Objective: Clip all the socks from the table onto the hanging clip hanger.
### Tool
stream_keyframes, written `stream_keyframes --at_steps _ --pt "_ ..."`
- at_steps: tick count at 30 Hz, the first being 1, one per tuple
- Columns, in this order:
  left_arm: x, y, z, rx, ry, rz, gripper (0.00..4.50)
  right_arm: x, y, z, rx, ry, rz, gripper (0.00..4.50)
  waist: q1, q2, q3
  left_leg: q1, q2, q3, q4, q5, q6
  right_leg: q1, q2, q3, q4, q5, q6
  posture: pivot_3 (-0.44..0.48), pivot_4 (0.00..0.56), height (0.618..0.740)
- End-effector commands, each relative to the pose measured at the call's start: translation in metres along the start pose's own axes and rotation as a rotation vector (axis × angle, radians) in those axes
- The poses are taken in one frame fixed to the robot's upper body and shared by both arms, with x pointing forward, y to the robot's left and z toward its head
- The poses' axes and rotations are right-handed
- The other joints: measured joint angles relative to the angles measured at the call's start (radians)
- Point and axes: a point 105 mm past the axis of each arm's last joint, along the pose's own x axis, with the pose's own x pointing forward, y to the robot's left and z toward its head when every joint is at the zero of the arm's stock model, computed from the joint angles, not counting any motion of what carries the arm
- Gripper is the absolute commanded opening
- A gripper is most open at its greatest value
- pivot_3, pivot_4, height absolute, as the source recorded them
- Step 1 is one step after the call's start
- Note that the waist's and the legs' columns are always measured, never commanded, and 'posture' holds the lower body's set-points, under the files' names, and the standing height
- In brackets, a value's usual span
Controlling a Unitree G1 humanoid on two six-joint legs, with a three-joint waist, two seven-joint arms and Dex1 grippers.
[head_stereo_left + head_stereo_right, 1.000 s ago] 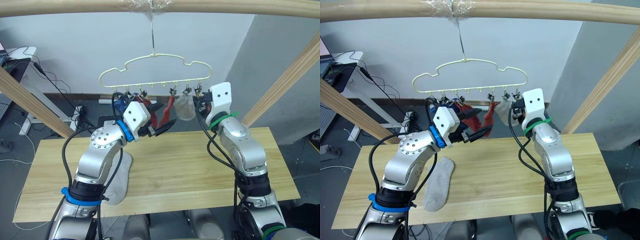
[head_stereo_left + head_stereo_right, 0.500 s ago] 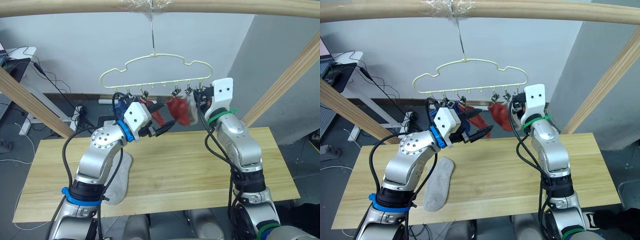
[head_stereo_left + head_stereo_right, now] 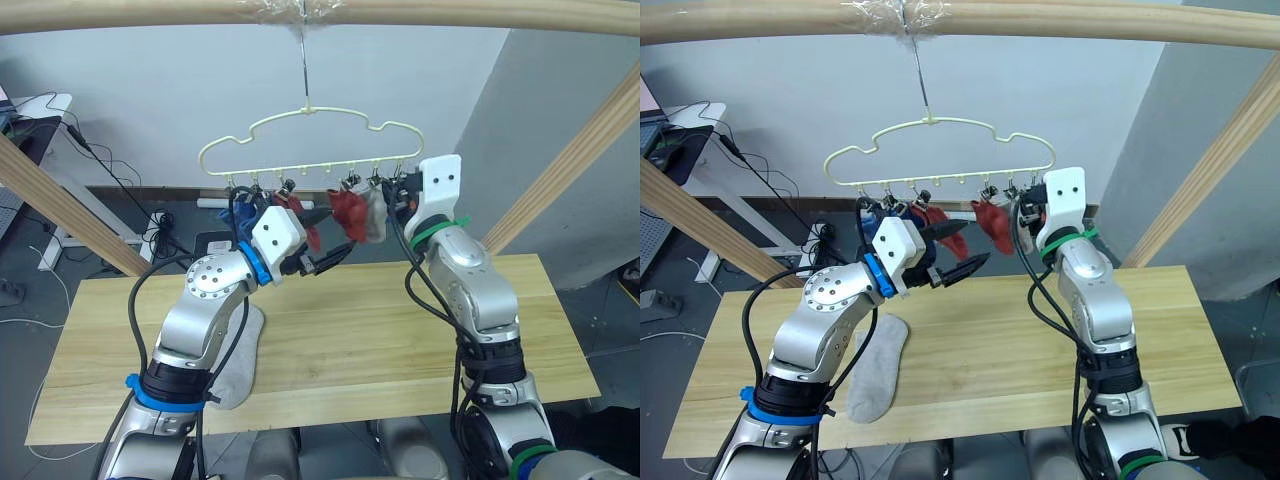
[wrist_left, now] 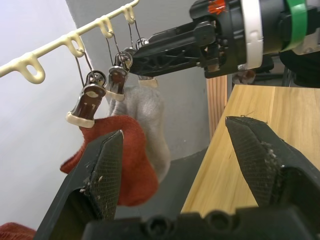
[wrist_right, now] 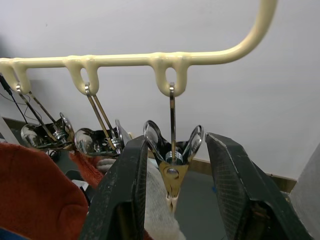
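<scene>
One light grey knit ankle sock (image 3: 878, 368) lies flat on the light wood plank table (image 3: 990, 340); soft, light, best pinched at the cuff. Left gripper (image 3: 960, 250) jaws apart, empty. Right gripper (image 5: 172, 165) jaws apart, straddling a grey metal clip (image 5: 172, 150) of the pale yellow wire hanger (image 3: 940, 150).

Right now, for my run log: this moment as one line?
left gripper: open, raised | right gripper: open around end clip | grey sock: on table

Even, soft indoor light, faint shadows, sharp focus, no glare.
</scene>
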Motion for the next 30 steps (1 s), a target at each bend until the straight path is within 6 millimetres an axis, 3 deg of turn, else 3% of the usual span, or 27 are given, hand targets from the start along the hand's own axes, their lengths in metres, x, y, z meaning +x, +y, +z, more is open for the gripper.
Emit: stream_keyframes --at_steps 1,30 --pt "0.0017 -0.0021 0.0115 0.036 -0.041 -0.012 3.63 0.0018 0.0029 0.0164 0.003 -0.063 0.002 1.88 0.0 0.0 0.0 0.0 0.0 0.0 0.0 0.0 0.0 0.0 0.0 0.0 0.0 0.0 0.0 -0.141 0.233 0.74" --pt "0.0034 -0.0061 0.0087 0.035 -0.037 -0.024 3.63 -0.001 -0.002 0.0205 0.058 -0.087 -0.065 1.88 0.0 0.0 0.0 0.0 0.0 0.0 0.0 0.0 0.0 0.0 0.0 0.0 0.0 0.0 0.0 -0.15 0.233 0.74"
